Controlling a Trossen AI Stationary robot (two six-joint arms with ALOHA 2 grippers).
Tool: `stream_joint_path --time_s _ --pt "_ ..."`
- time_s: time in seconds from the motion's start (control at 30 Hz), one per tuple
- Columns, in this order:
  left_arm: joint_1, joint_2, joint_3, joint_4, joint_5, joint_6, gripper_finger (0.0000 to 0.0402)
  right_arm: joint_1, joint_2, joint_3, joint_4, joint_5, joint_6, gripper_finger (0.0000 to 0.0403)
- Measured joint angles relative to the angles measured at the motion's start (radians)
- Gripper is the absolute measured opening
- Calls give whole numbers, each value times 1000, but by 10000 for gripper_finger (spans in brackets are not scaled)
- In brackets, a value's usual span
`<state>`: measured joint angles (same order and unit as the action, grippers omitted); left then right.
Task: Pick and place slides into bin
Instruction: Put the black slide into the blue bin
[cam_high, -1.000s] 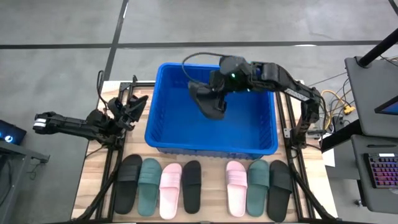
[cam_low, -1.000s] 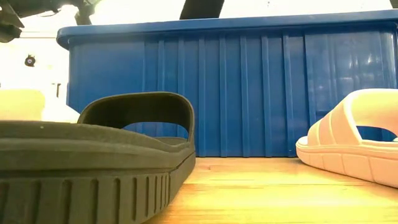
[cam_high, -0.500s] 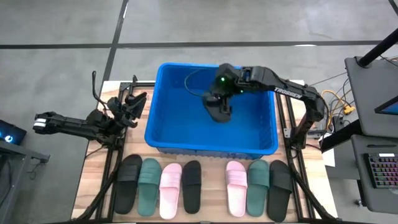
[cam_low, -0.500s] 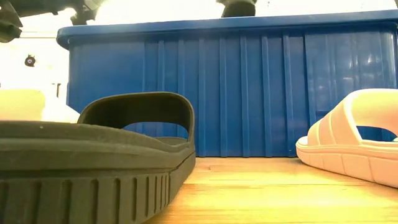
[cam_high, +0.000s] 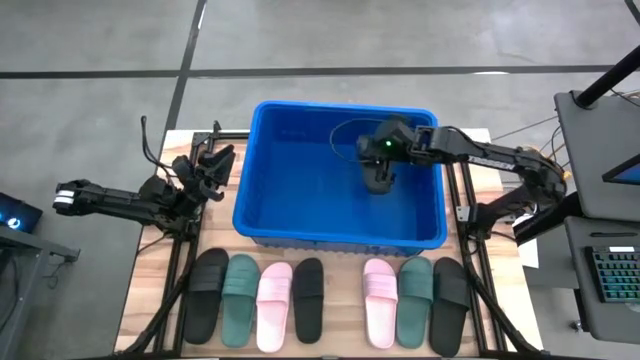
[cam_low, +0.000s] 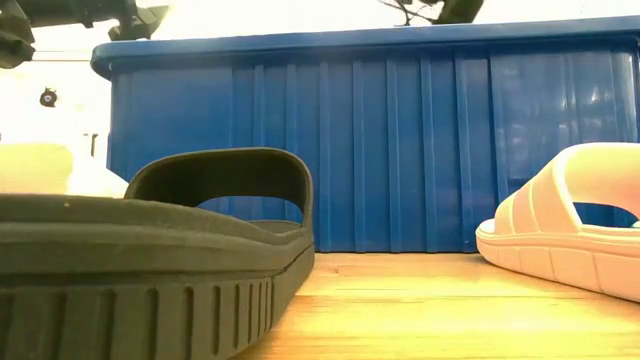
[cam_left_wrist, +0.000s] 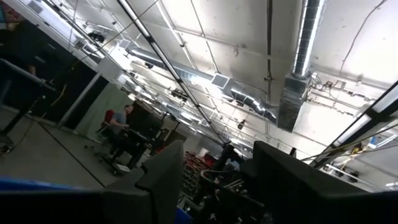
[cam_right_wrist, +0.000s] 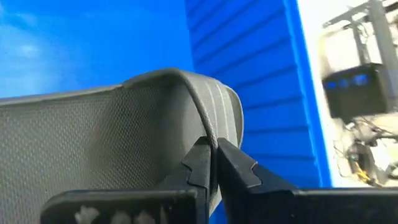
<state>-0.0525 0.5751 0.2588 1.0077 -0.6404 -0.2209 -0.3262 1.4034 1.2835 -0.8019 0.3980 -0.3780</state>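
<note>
My right gripper (cam_high: 379, 170) is down inside the blue bin (cam_high: 270, 215), toward its far right corner, shut on a black slide (cam_high: 381, 184). In the right wrist view the slide's textured footbed (cam_right_wrist: 93, 143) and arched strap (cam_right_wrist: 217, 99) fill the picture. Seven more slides lie sole-down in a row along the table's near edge, from a black one (cam_high: 208, 295) on the left to a black one (cam_high: 450, 305) on the right. My left gripper (cam_high: 215, 162) waits open by the bin's left wall, pointing upward (cam_left_wrist: 217, 180). My right gripper pinches the edge of the slide's strap (cam_right_wrist: 210, 138) between its two fingers (cam_right_wrist: 200, 163). The fingers slant down into the bin from the right. The slide hangs below them, on edge. Whether it touches the bin floor I cannot tell.
In the low view a black slide (cam_low: 150, 250) and a pink slide (cam_low: 570, 220) lie in front of the bin's ribbed near wall (cam_low: 400, 140). Black frame rails (cam_high: 180, 270) run along both sides of the table. A desk with a keyboard (cam_high: 610, 280) stands at the right.
My right gripper has sunk into the bin and gone toward the table's right edge, still shut on the black slide, which came down with it from above the rim. My left gripper's wrist has turned a little in place.
</note>
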Motion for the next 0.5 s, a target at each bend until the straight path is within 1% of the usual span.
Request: stream_joint_path --time_s 0.1,0.2,0.37,0.5 --pt "0 0 0 0 -15 3 180 -8 -22 -84 16 47 -3 11" --pt "0 0 0 0 -30 2 180 -20 -30 -156 38 61 -15 11" --pt "0 1 0 0 -52 -1 180 -49 -29 -261 73 139 -18 11" --pt "0 19 0 -1 -52 -3 180 -80 -36 -321 101 151 -39 11"
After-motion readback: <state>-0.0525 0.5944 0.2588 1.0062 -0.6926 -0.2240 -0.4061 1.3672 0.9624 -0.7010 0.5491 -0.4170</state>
